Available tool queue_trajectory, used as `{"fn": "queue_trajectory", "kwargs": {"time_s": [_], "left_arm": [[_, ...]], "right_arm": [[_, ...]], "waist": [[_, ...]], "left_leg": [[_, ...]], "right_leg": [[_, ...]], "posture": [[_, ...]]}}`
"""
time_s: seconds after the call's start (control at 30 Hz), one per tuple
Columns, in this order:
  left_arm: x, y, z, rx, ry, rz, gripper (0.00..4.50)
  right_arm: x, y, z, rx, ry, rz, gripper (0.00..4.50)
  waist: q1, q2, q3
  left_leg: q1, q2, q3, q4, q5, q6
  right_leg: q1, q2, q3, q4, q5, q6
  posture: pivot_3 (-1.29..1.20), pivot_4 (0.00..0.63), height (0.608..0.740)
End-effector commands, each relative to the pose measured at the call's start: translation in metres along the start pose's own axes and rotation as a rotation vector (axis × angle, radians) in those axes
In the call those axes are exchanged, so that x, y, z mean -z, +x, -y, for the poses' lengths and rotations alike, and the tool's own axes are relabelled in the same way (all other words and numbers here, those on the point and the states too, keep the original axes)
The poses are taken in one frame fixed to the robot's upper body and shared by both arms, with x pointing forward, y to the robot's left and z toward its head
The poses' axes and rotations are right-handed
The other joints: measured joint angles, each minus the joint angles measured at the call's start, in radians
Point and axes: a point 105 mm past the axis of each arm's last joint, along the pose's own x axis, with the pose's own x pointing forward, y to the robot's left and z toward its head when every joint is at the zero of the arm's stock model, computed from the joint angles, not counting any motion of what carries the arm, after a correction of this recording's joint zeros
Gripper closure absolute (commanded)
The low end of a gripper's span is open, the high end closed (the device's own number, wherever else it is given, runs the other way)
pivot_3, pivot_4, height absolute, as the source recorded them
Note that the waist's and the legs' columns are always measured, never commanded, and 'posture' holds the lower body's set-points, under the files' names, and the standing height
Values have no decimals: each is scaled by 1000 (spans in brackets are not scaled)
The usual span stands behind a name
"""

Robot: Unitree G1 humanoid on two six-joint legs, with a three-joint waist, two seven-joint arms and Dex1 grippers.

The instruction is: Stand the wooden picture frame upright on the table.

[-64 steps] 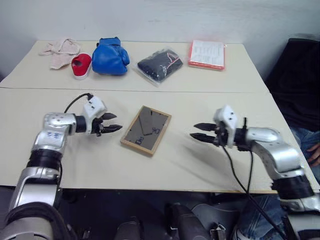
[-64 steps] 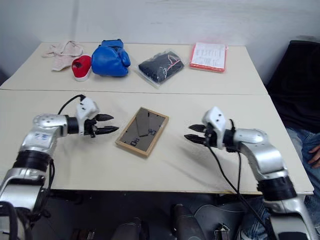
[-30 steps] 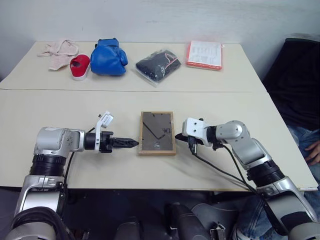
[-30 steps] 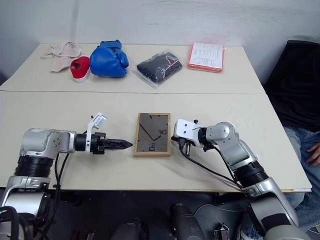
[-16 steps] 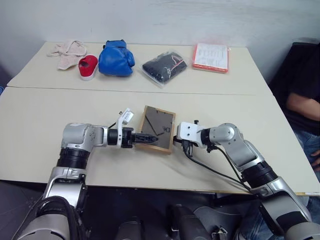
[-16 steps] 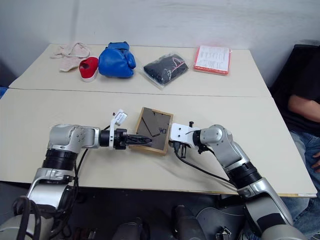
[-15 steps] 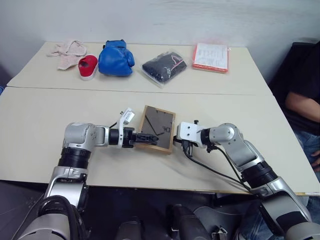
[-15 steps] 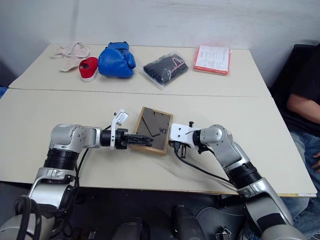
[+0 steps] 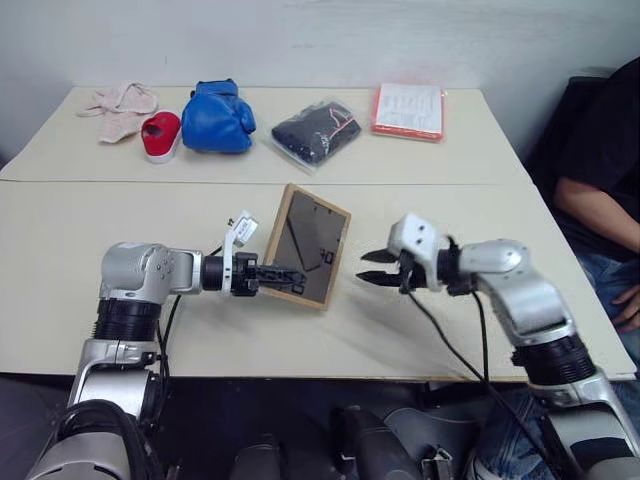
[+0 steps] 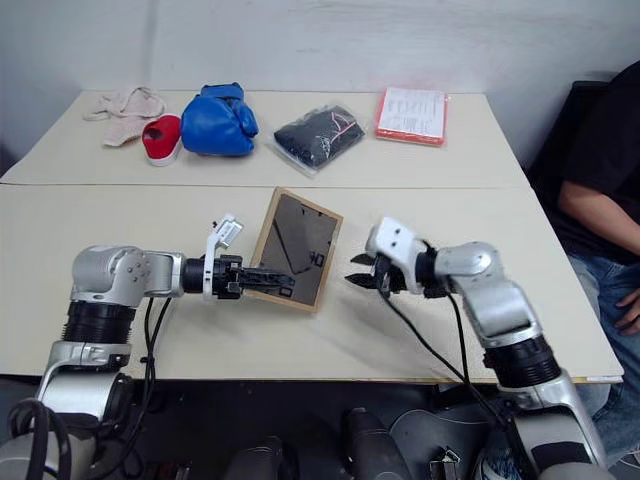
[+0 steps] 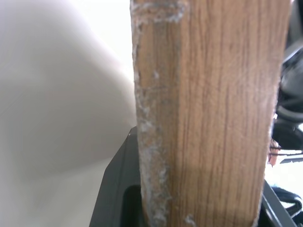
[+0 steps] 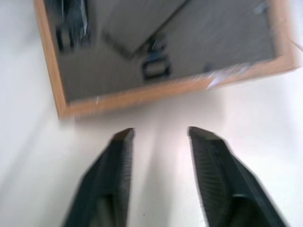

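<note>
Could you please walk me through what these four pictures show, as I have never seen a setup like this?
It is a humanoid robot with two arms. Two pictures look down from its head; the other two come from cameras on its wrists. The left gripper is shut on the edge of the wooden picture frame, tilting it up off the table. The right gripper is open beside it, holding nothing. Along the far edge lie a cloth, a red shoe, a blue boxing glove, a black bagged item and an orange-edged packet.

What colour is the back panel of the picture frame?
Dark grey, inside a light tan wooden border; the frame shows best in the left eye view.
</note>
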Motion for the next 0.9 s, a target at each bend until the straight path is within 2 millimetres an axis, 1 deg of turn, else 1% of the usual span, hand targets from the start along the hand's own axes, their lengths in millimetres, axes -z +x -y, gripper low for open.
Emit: {"fn": "queue_trajectory", "kwargs": {"time_s": [0.03, 0.07, 0.13, 0.17, 0.27, 0.37, 0.47, 0.53, 0.6, 0.67, 0.73, 0.83, 0.9], "left_arm": [[-14, -3, 21, 61, 100, 44, 3394], [-15, -2, 23, 66, 113, 46, 3394], [-17, 0, 25, 71, 130, 49, 3395], [-18, 1, 26, 74, 141, 51, 3395], [-20, 1, 30, 85, 168, 53, 3395], [-21, -2, 32, 95, 179, 53, 3396], [-22, -6, 35, 104, 187, 57, 3397], [-25, -10, 38, 115, 194, 67, 3397], [-27, -14, 41, 127, 202, 72, 3397], [-26, -14, 40, 117, 210, 69, 3397], [-26, -15, 39, 112, 213, 67, 3397], [-26, -16, 40, 117, 217, 68, 3397], [-27, -15, 41, 123, 222, 68, 3397]], "right_arm": [[-37, 0, -6, -49, 71, 131, 1139], [-47, 3, -7, -67, 110, 170, 785], [-59, 10, -8, -89, 160, 208, 98], [-62, 14, -9, -92, 171, 212, 0], [-66, 25, -13, -111, 172, 209, 0], [-68, 31, -20, -139, 153, 206, 0], [-71, 32, -28, -169, 128, 215, 0], [-73, 28, -30, -179, 109, 226, 0], [-70, 24, -25, -141, 91, 210, 0], [-66, 17, -12, -95, 116, 203, 0], [-62, 10, -3, -74, 138, 197, 0], [-57, 10, -2, -69, 148, 185, 0], [-55, 21, -11, -104, 136, 174, 0]], "waist": [[-2, 0, 0], [-2, 0, 0], [-2, 0, 0], [-2, 0, 0], [-1, 0, 0], [-1, 0, 0], [-1, 0, 0], [-2, 0, 0], [-3, 0, 0], [-2, 0, 0], [-2, 0, 0], [-4, 0, 0], [-6, 0, 0]], "left_leg": [[0, 0, 0, 0, 0, 0], [0, 0, 0, 0, 0, 0], [0, 0, 0, 0, 0, 0], [0, 0, 0, 0, 0, 0], [-2, 0, 0, 0, 0, 0], [-4, 0, 0, 0, 0, 1], [-4, 0, 0, 0, 0, 1], [-5, 0, -1, 0, 0, 1], [-5, 0, -1, 0, 0, 1], [-5, 0, -1, 0, 0, 1], [-5, 0, -1, 0, 0, 1], [-5, 0, -1, 0, 0, 1], [-5, 0, -1, -1, 0, 1]], "right_leg": [[0, 0, 0, 0, 0, 0], [0, 0, 0, 0, 0, 0], [0, 0, 0, 0, 0, 0], [-1, 0, 0, 0, 0, 0], [-1, 0, 0, -1, 0, 0], [-2, 0, 0, -2, 0, 0], [-3, 0, 0, -2, 0, 0], [-3, 0, -1, -2, 0, 0], [-3, 0, -1, -2, 0, 0], [-3, 0, -1, -2, 0, 0], [-3, 0, -1, -2, 0, 0], [-3, 0, -1, -3, 0, 0], [-4, 0, -1, -2, 0, 0]], "posture": [[0, 150, 740], [0, 150, 740], [0, 150, 740], [0, 150, 740], [0, 150, 740], [0, 150, 740], [0, 150, 740], [0, 150, 740], [0, 150, 740], [0, 150, 740], [0, 150, 740], [0, 150, 740], [0, 150, 740]]}}
